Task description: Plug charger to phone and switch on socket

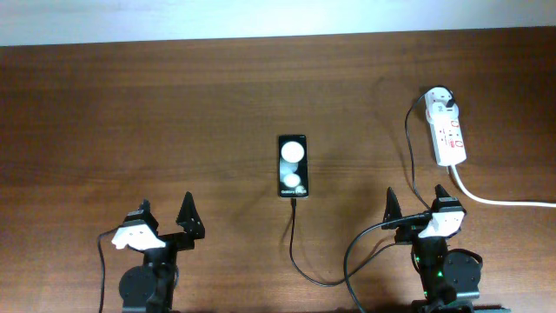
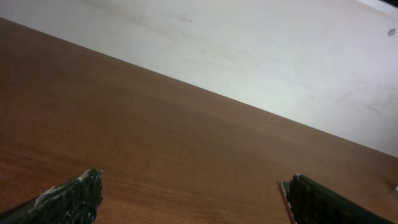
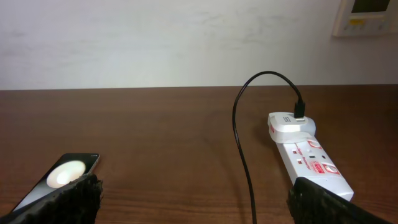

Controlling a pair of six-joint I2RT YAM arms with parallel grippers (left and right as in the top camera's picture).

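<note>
The black phone (image 1: 293, 165) lies flat mid-table, its glossy face showing two white round patches. The thin black charger cable (image 1: 294, 239) runs from the phone's near end, loops by the front edge and goes up to the white plug adapter (image 1: 441, 103) seated in the white socket strip (image 1: 449, 135). In the right wrist view the phone (image 3: 59, 176) is at lower left, the cable (image 3: 244, 155) in the middle, the adapter (image 3: 292, 127) on the strip (image 3: 314, 163). My left gripper (image 1: 165, 217) and right gripper (image 1: 415, 204) are both open and empty near the front edge.
The strip's thick white cord (image 1: 499, 201) runs off to the right edge. A white wall (image 3: 186, 43) stands behind the table's far edge. The left wrist view shows bare brown tabletop (image 2: 155, 137) between my left fingers (image 2: 193, 199).
</note>
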